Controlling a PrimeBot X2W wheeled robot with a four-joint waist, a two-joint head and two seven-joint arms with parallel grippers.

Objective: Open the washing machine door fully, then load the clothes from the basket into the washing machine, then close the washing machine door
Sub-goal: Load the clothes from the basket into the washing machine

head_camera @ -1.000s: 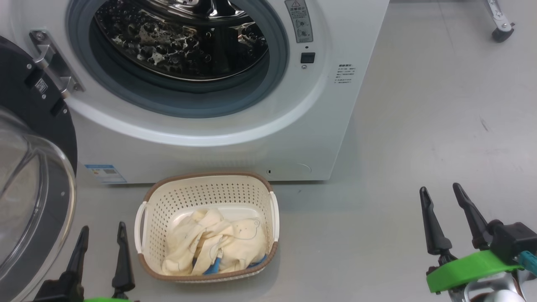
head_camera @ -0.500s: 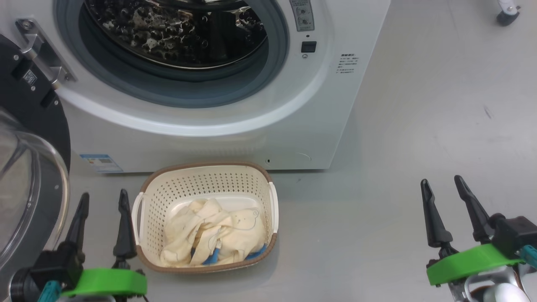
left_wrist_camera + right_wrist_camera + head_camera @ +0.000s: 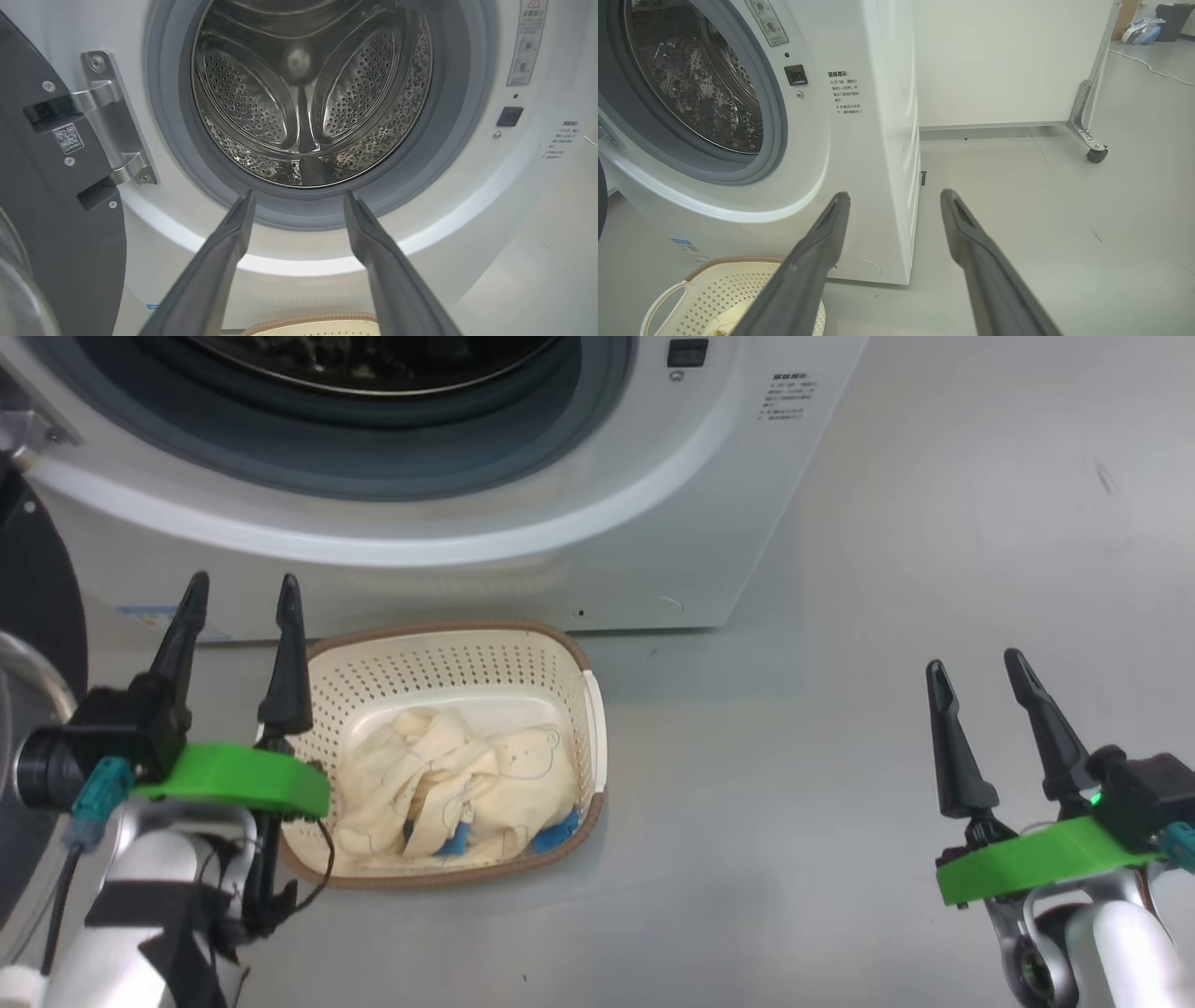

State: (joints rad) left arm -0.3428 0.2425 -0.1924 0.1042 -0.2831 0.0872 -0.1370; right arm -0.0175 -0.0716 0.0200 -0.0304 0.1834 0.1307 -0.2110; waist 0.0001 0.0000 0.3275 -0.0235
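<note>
The door point(image 3: 56, 224) is swung open at the left of the washer point(image 3: 653, 523), and the drum point(image 3: 303, 93) is seen empty. The clothes point(image 3: 448, 784) are heaped in the basket point(image 3: 448, 637), which is set on the floor just before the washer. Both grippers are held spread and empty: the left gripper point(image 3: 244, 579) at the basket's left rim, the right gripper point(image 3: 973, 660) well apart. Loading is judged to be in hand, so the clothes must next be reached and pinched.

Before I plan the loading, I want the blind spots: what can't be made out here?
Clothes: piece count, head view, bunched in the basket.
Basket's left rim: head view, behind the left gripper.
Door: left wrist view, cut by the left edge; its full swing unclear.
Print on the washer: right wrist view, too small.
</note>
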